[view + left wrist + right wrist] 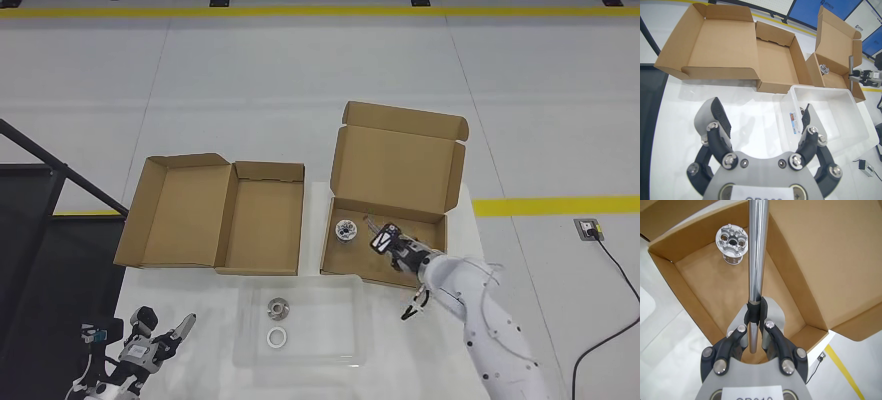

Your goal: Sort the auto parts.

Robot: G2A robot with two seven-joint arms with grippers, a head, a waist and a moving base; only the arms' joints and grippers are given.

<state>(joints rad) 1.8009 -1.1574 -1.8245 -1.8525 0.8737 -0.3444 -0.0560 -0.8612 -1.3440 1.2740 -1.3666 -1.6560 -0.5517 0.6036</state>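
Right wrist view: rod (755,256) held over right box (715,291)

Right gripper (755,311) jaws pinch the steel rod near its end, above the cardboard box where a toothed hub (732,244) sits by the left wall. Left gripper (761,106) hovers, jaws spread, over the near-left tabletop (687,98)

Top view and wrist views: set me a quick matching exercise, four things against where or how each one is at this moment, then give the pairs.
Things:
1. metal rod
2. toothed metal hub
3. white ring
4. left gripper

Places or states:
A. lying in the clear tub
B. open, holding nothing
C. clamped in the right gripper
D. standing in the cardboard box with the raised lid

Pairs: 1-C, 2-D, 3-A, 4-B.
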